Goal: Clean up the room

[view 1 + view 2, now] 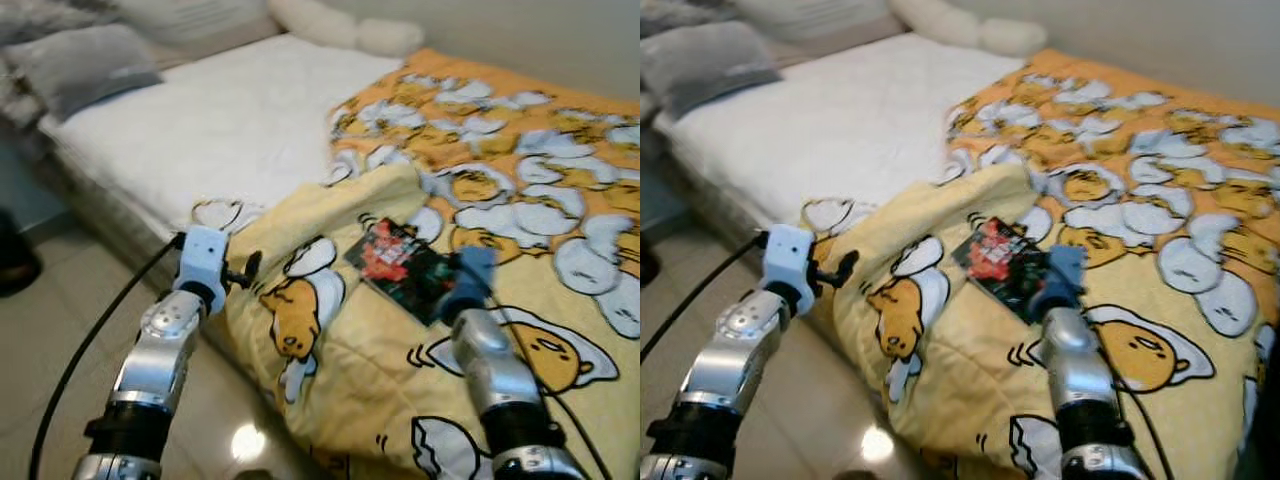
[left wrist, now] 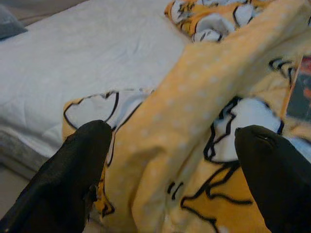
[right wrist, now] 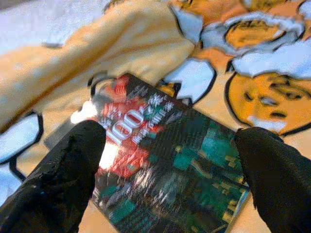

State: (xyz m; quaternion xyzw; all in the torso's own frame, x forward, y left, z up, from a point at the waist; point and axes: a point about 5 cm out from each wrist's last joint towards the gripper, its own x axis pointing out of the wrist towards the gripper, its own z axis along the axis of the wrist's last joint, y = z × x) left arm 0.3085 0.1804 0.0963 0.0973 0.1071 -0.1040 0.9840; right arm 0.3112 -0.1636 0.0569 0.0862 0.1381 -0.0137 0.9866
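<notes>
While the right gripper (image 3: 170, 145) hovers over the book (image 3: 165, 170), its fingers (image 3: 63, 174) spread wide. Left gripper (image 2: 175, 165), fingers likewise wide, reaches toward the yellow blanket (image 1: 330, 350).

I saw a dark book (image 1: 405, 268) lying flat on the yellow blanket (image 1: 520, 200), which covered the bed's right part beside bare white sheet (image 1: 210, 120). My right gripper (image 1: 470, 285) sat at the book's near edge; my left gripper (image 1: 243, 272) hovered left of the book, by the blanket's folded edge.
</notes>
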